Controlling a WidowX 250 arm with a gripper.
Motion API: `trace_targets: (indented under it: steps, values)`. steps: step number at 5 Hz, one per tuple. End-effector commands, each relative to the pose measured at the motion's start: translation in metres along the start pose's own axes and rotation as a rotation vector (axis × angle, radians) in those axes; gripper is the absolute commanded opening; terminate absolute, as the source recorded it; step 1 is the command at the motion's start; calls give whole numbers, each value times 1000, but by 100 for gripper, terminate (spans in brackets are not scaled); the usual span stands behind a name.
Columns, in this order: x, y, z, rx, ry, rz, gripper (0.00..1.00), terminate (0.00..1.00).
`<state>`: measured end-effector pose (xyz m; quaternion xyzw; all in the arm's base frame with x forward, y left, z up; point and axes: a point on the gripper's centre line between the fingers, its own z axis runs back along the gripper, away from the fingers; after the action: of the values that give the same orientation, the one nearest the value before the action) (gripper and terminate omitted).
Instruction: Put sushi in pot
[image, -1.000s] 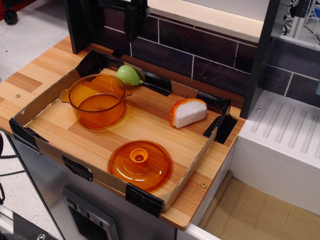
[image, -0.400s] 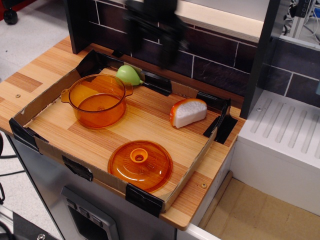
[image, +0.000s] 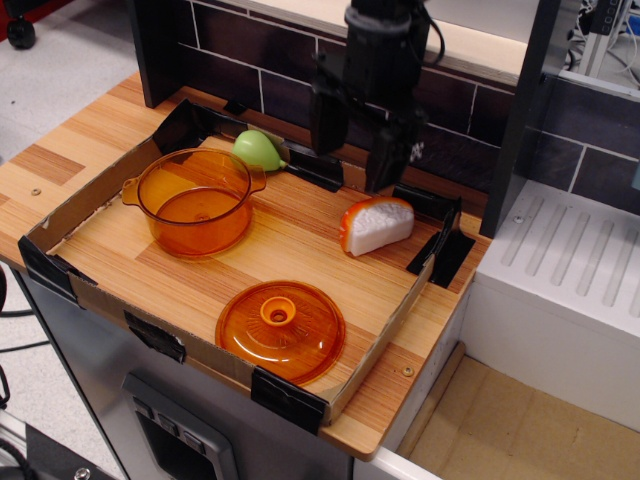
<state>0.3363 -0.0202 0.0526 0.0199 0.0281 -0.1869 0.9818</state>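
Note:
The sushi (image: 377, 225) is a white wedge with an orange band, lying at the right of the cardboard tray. The pot (image: 194, 201) is translucent orange with two side handles, standing empty at the tray's left. My black gripper (image: 355, 150) hangs open above the tray's back edge, just behind and above the sushi, with its two fingers spread wide and holding nothing.
A flat orange lid with a knob (image: 280, 329) lies at the tray's front. A green pear-shaped toy (image: 258, 150) sits behind the pot. The shallow cardboard tray (image: 120, 311) has low taped walls. A dark tiled wall (image: 440, 110) stands behind.
My gripper has moved right along the back wall and come down, from the upper left above the pear to just behind the sushi. The objects have not moved.

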Motion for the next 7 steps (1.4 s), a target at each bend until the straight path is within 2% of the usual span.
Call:
trace_targets:
  steps: [1,3,4,5,6,7]
  values:
    - [3,-12,-9,29,-47,-19,100,0]
    - [5,-5,-27,76,-45,-17,100,0]
    - [4,0,-36,77,-28,-29,100,0]
    - [3,-2,-44,85,-17,-38,0,0]
    - [0,-3,-40,82,-23,-62,0,0]
    - [-4,0,-16,64,-59,-50,0,0]
